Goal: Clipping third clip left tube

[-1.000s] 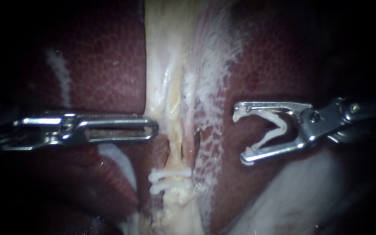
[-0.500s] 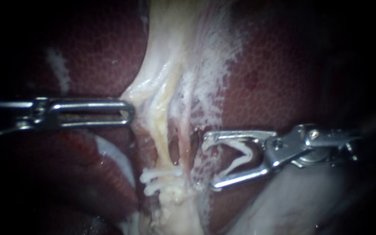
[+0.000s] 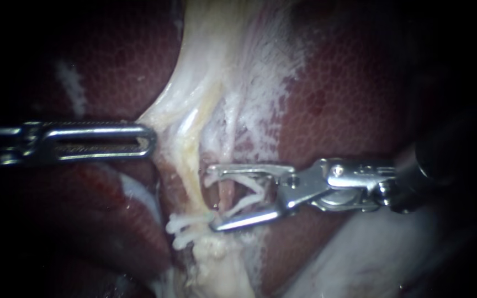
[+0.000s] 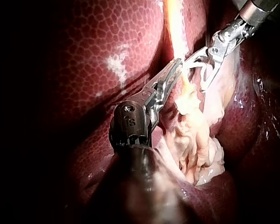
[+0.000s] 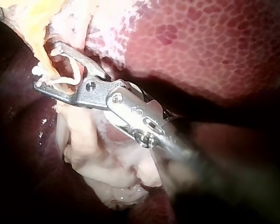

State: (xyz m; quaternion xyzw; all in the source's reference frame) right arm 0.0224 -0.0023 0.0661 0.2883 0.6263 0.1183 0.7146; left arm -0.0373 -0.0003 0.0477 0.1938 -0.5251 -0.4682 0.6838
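1. The left instrument (image 3: 147, 142) lay level across the liver (image 3: 338, 99). Its jaws were closed on the edge of the pale tissue sheet (image 3: 167, 110) and drew that sheet taut toward its own side.
2. The right instrument (image 3: 212, 197) held its jaws wide apart. A loaded clip (image 3: 249, 196), white and V-shaped, was seated between them and touched both jaws.
3. The left tube (image 3: 192, 179) was the yellowish strand that ran down from the stretched sheet. It ended at two placed clips (image 3: 186, 225), which lay side by side across its foot.
4. A pinkish tube (image 3: 226, 193) lay just beside the left tube and stood between the open jaws of the right instrument. The jaw tips had reached the near edge of the left tube but did not appear to span it.
5. Handling judgement: the left tube looked thin, soft, wet and light. It would probably flatten readily under a clip, slide along smooth metal, and tear if pulled sideways.
6. Hold judgement: the bare stretch just above the two placed clips looked like the proper seat. Both jaw tips should pass fully beyond the far side of the tube before closing, and the clip should sit square across it.
7. Risk judgement: closing from this position would likely catch the pinkish tube instead, or only part of the left tube.
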